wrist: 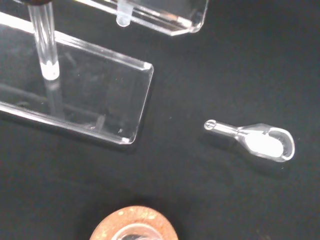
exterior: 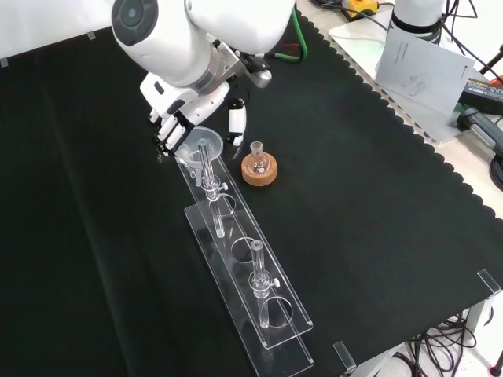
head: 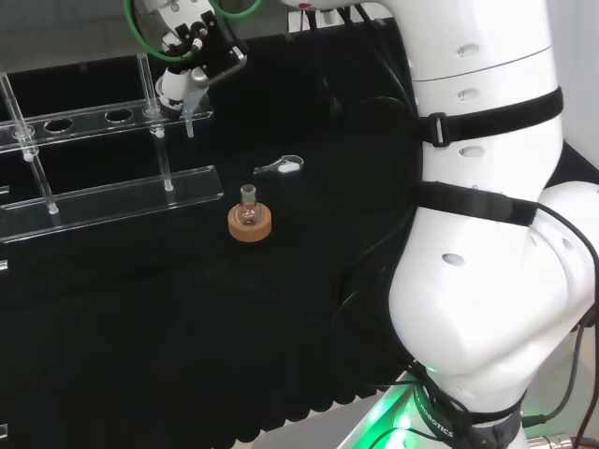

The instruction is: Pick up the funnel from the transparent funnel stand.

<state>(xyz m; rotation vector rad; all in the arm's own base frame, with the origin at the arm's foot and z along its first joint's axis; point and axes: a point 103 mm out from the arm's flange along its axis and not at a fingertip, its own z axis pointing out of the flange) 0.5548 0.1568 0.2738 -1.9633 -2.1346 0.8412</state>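
Observation:
The clear funnel sits in the end hole of the transparent funnel stand, its stem hanging through the upper shelf. In the head view the funnel is at the stand's right end, just under the hand. The hand hovers over the funnel's bowl. Its fingers stand on one side of the rim and its thumb on the other, with a small gap showing. In the wrist view, the stem's tip pokes below the stand's shelf.
A small round flask rests on a cork ring beside the stand's funnel end; cork ring. A glass scoop lies on the cloth behind it, also scoop. Papers lie off the cloth's edge.

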